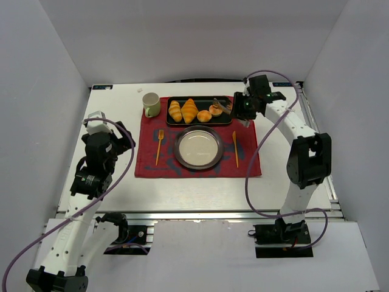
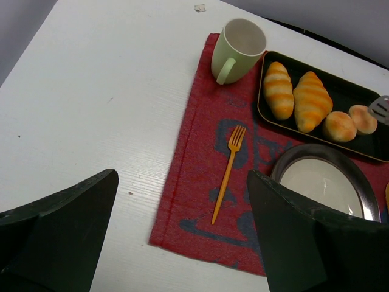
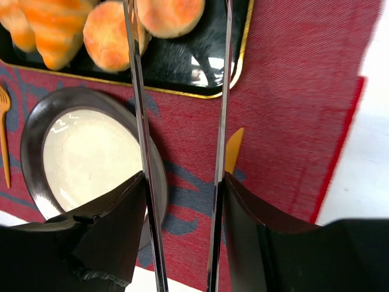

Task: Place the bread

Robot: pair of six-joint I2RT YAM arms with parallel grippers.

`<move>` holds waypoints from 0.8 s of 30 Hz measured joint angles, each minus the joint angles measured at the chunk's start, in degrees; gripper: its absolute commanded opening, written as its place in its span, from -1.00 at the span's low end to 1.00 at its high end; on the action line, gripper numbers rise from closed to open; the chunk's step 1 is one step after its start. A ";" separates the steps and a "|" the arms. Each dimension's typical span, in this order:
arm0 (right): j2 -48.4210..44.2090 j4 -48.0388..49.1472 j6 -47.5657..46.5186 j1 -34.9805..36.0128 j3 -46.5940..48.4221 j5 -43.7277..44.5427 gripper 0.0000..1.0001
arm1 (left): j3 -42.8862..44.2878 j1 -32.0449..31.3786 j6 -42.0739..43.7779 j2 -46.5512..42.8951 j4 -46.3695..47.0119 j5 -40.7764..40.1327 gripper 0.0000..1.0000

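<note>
We see the right gripper (image 3: 184, 179) clamped on tongs (image 3: 138, 109); one bun lies between their arms, the other bread just outside, croissants' (image 3: 48, 24) side

The top camera is looking down from above and behind the arms, standing far off and taking in the whole white surface (image 1: 121, 176). The left wrist camera is sitting nearer, off to the left, facing forward and rightward across the red placemat (image 2: 194, 182) past the left hand (image 2: 182, 176). The right wrist camera is hanging closest, peering steeply down along the tongs (image 3: 222, 121) in the right hand (image 3: 182, 182). All three are sharing the plate (image 1: 177, 148) and black tray (image 1: 206, 102).
</note>
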 measured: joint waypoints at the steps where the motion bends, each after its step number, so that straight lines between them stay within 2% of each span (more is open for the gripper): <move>1: 0.68 0.02 0.04 0.24 0.00 -0.31 0.12 | 0.00 0.00 0.00 0.00 0.04 0.00 0.96; 11: 5.20 0.96 0.15 2.03 0.00 -1.70 0.08 | 0.02 0.00 0.39 0.39 0.15 0.00 0.97; 12: 5.42 1.05 0.13 2.08 -0.02 -1.68 0.04 | 0.02 0.00 0.48 0.48 0.15 -0.02 0.97; 13: 5.57 1.07 0.15 2.14 -0.04 -1.46 -0.11 | 0.02 0.00 0.59 0.57 0.13 -0.02 0.96; 16: 5.64 1.27 0.17 2.29 -0.04 -0.96 -0.32 | 0.02 0.00 0.70 0.61 0.13 -0.02 0.96; 24: 5.64 1.40 0.87 2.45 0.33 -0.28 -0.53 | 0.04 -0.02 0.98 0.61 0.13 -0.02 0.96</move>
